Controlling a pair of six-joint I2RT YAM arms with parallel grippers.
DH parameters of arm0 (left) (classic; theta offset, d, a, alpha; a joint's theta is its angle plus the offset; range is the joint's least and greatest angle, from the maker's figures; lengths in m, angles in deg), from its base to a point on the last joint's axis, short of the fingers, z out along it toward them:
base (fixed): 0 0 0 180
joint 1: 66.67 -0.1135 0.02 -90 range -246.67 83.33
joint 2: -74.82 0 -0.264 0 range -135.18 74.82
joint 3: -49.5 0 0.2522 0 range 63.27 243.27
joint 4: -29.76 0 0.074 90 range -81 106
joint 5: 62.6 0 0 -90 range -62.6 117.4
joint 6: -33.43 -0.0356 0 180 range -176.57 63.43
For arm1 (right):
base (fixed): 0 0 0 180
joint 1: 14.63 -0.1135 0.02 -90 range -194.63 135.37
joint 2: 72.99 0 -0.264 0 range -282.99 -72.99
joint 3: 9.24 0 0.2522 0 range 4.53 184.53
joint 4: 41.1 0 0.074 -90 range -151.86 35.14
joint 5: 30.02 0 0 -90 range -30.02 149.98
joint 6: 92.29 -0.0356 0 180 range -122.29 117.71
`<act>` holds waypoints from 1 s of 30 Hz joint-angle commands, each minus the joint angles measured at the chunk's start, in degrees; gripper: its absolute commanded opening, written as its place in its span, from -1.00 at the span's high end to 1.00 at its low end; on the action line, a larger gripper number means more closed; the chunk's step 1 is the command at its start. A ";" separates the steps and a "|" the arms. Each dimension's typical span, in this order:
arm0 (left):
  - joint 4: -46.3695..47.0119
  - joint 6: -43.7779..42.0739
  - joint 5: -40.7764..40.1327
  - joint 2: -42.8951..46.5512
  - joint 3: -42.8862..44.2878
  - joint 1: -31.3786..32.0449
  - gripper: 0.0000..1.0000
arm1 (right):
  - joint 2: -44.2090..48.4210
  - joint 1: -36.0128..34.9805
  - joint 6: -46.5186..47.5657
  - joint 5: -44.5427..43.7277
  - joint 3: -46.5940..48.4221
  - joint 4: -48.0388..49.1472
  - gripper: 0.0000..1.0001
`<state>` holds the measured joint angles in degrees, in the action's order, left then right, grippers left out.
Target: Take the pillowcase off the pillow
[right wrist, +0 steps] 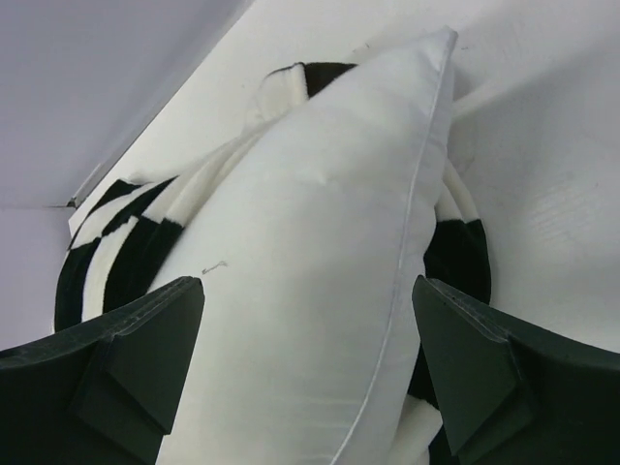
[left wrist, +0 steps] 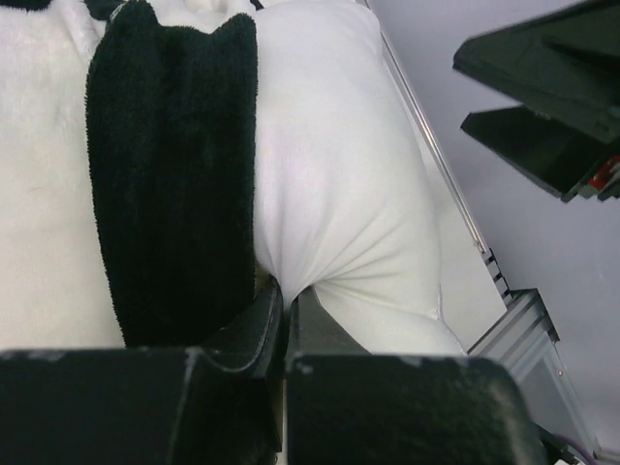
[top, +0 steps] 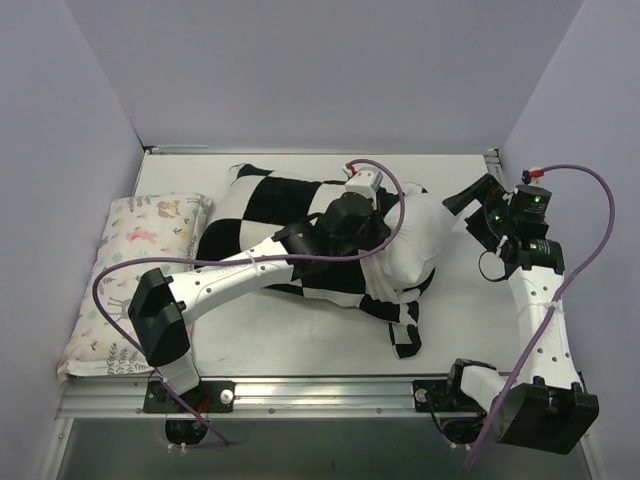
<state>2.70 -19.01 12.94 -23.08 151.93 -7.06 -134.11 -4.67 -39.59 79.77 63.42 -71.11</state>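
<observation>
Bulging half out of the floppy checkerboard pillowcase [top: 270,210] on the desk [top: 300,340], the plump, light white pillow [top: 420,245] looks easiest gripped by its bare piped corner, right pincer [right wrist: 308,358] spread wide just off that end, left pincer [left wrist: 288,310] pinched together where hem meets pillow.

Pillow [top: 425,240]: plain white, plump, piped seam; lies across mid table [top: 300,340], right end bared, apparently raised slightly. Pillowcase [top: 262,212]: black-and-white checkerboard fleece, bunched over its left part.

Open table [top: 300,345] strip nearside of pillowcase [top: 270,215]
</observation>
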 commanded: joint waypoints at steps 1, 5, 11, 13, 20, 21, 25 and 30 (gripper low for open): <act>6.18 1.99 -1.37 0.88 1.42 -3.01 1.00 | 0.82 -4.04 0.47 0.78 1.13 -2.21 -0.87; 5.23 0.59 1.54 -3.60 7.37 -3.72 1.00 | 3.99 -12.12 1.44 -1.50 1.84 -5.28 -0.89; 3.02 -0.03 3.91 -8.96 13.99 -4.86 1.00 | 9.09 -17.60 2.32 -4.23 -3.78 -6.43 -0.94; 3.02 0.06 5.05 -9.76 15.40 -5.21 1.00 | 10.14 -18.65 2.49 -5.02 -6.14 -6.34 -0.95; 2.49 -0.03 6.10 -9.76 16.02 -5.56 1.00 | 12.43 -19.80 3.81 -9.07 -11.43 -6.52 -1.00; 2.49 -0.12 6.37 -9.67 16.02 -5.56 1.00 | 11.47 -19.71 3.90 -9.07 -11.52 -5.03 -1.00; 2.05 0.58 8.48 -9.93 16.19 -5.30 1.00 | 9.18 -19.89 2.76 -8.10 -13.19 3.05 -1.00; -0.93 -0.64 13.13 -9.32 17.77 -4.77 1.00 | 4.97 -20.06 3.46 -9.07 -11.09 8.51 -0.42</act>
<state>0.25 -18.81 21.10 -33.88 164.56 -12.15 -126.90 -24.50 -36.58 73.23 50.70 -69.60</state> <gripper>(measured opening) 0.024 0.770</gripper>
